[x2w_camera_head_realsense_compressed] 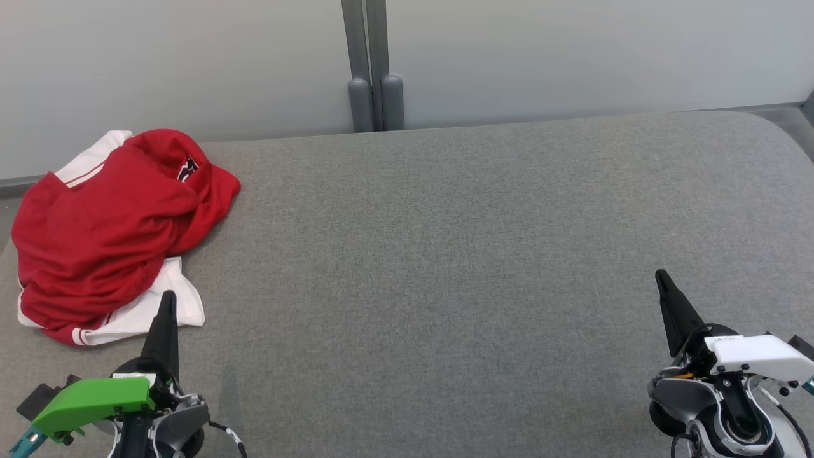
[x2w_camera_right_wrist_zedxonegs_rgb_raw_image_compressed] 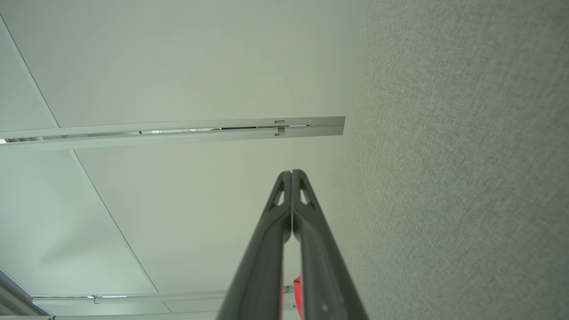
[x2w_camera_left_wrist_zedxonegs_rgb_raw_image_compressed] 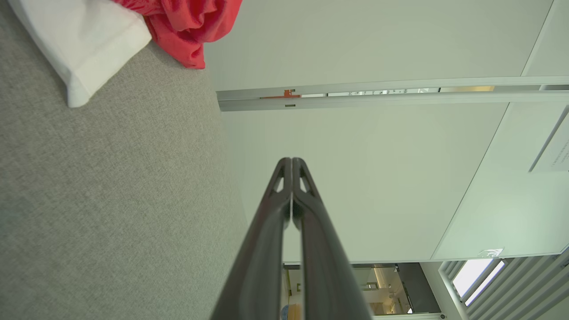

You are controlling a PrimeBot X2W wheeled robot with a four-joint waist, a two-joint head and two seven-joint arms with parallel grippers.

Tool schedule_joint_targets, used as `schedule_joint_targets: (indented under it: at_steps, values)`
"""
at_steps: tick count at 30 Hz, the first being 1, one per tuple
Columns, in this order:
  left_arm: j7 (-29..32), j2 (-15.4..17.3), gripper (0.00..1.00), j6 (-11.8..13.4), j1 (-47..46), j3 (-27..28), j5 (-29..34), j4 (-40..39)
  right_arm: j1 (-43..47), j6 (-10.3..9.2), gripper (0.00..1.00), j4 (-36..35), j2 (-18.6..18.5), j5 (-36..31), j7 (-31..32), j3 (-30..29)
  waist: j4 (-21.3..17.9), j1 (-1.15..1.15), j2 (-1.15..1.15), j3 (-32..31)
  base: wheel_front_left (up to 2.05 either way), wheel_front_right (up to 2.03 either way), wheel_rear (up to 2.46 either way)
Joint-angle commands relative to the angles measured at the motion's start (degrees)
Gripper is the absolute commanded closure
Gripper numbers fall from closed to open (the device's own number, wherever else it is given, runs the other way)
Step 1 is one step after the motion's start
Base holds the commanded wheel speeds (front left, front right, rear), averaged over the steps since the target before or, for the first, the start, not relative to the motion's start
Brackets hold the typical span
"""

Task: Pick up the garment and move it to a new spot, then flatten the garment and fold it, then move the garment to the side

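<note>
Evenly, 2 end effectors — closed, pointing forward.

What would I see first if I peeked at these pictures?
The red and white shirt, crumpled in a heap at the left of the grey table. Next, the pointy left gripper, shut, close to the shirt, and the right gripper, shut, far off at the lower right.

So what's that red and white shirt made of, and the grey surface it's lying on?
The garment looks like a soft, thin sports knit, possibly polyester: it crumples in loose folds with a slight sheen. The grey surface seems a matte woven upholstery fabric, with a fine speckled weave.
</note>
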Motion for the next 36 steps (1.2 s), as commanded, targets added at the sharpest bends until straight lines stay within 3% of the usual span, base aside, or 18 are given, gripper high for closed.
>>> schedule_joint_targets:
  at_steps: [1,36]
  values:
    - [0.11,0.28,1.0,-0.33,-0.79,0.04,0.18,0.07,-0.3,0.0,1.0,0.08,-0.08,0.43,0.14,-0.04,0.0,0.0,0.0,0.0,0.0,0.0,0.0]
    - [0.11,0.28,1.0,-0.33,-0.8,0.04,0.18,0.07,-0.3,0.0,1.0,0.08,-0.08,0.43,0.14,-0.04,0.0,0.0,0.0,0.0,0.0,0.0,0.0]
